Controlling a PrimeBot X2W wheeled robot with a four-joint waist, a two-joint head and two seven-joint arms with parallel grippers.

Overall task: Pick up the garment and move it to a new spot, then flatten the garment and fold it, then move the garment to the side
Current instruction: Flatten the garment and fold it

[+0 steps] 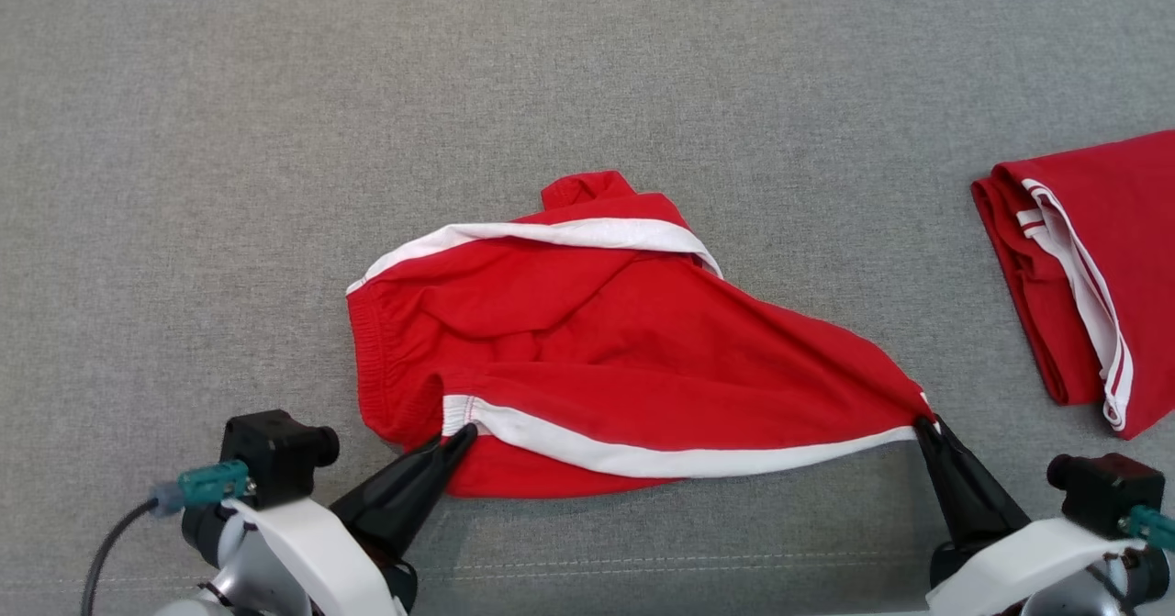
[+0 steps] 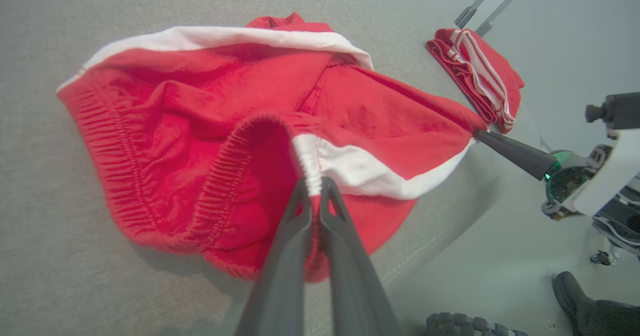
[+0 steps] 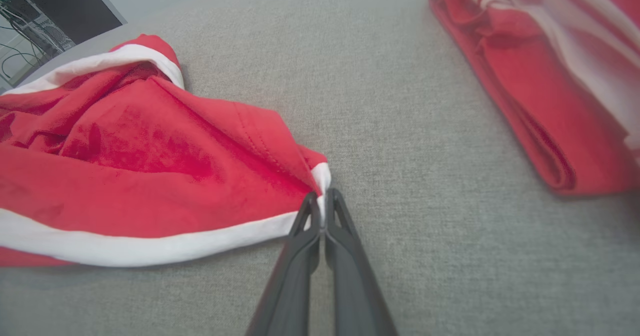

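Observation:
The garment (image 1: 624, 341) is a pair of red shorts with white side stripes, lying crumpled on the grey cloth surface in the middle of the head view. My left gripper (image 1: 462, 434) is shut on the garment's waistband end where the white stripe starts, seen close in the left wrist view as the gripper (image 2: 314, 182) pinching the elastic edge of the garment (image 2: 210, 125). My right gripper (image 1: 925, 421) is shut on the garment's far right corner; in the right wrist view the gripper (image 3: 322, 198) clamps the white hem of the garment (image 3: 150, 176). The front edge stretches between both grippers.
A second red garment with white stripes (image 1: 1083, 276) lies folded at the right edge, also the folded garment (image 3: 550, 85) near my right gripper. The grey surface (image 1: 275, 139) has a seam along its front edge. A person's dark shoe (image 2: 580, 301) and a wheel (image 2: 465, 323) stand on the floor.

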